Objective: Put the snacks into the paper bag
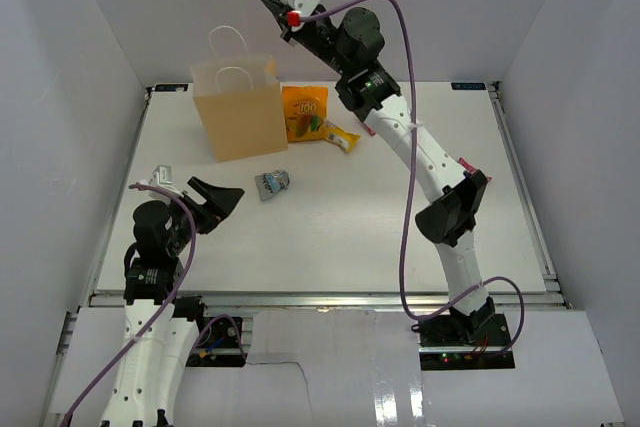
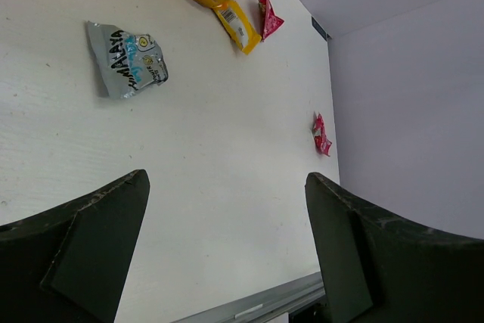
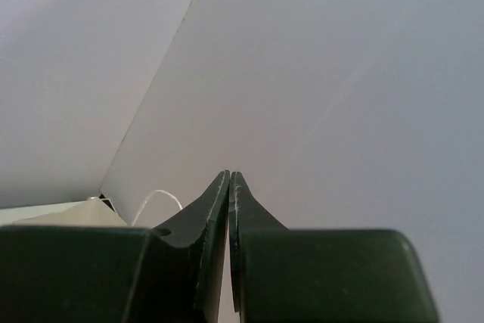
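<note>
The silver-blue packet, lying out on the worktop, carries bold black capitals along its length. They seem to read "MALAYA", though the first letters are unsure. Near the far edge, the orange bag has pale lettering that seems to read "100". The yellow wrapper has a white panel of illegible fine print.

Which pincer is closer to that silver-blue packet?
Left. The left pincer sits a short way from the silver-blue packet; the right pincer is high up by the paper bag.
</note>
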Motion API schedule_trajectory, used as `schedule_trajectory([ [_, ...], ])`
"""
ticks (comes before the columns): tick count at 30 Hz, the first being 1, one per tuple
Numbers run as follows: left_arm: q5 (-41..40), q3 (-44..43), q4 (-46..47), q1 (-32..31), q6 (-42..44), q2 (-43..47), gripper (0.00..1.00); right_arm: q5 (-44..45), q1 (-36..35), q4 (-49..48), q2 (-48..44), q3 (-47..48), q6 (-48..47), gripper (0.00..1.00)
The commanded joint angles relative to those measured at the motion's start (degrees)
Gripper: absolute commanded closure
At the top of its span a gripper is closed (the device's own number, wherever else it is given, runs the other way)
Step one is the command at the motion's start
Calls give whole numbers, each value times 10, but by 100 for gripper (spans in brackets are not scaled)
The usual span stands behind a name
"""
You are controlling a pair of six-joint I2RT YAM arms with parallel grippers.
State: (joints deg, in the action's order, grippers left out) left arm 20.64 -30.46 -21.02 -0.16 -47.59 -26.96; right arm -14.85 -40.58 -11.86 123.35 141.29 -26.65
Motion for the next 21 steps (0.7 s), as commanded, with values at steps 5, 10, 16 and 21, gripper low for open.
schedule_trajectory([
  [5,25,22,43,1,-14,-14,5,2,53,29,-100,-121,67,92],
  [10,52,24,136,1,9,-142,2,-116,123,165,-153,-290,111,78],
  [16,-43,-93,121,-116,83,-363,2,-243,185,256,-208,-463,110,15],
  [21,-163,-180,80,-204,108,-479,2,-255,214,289,-239,-543,104,13],
])
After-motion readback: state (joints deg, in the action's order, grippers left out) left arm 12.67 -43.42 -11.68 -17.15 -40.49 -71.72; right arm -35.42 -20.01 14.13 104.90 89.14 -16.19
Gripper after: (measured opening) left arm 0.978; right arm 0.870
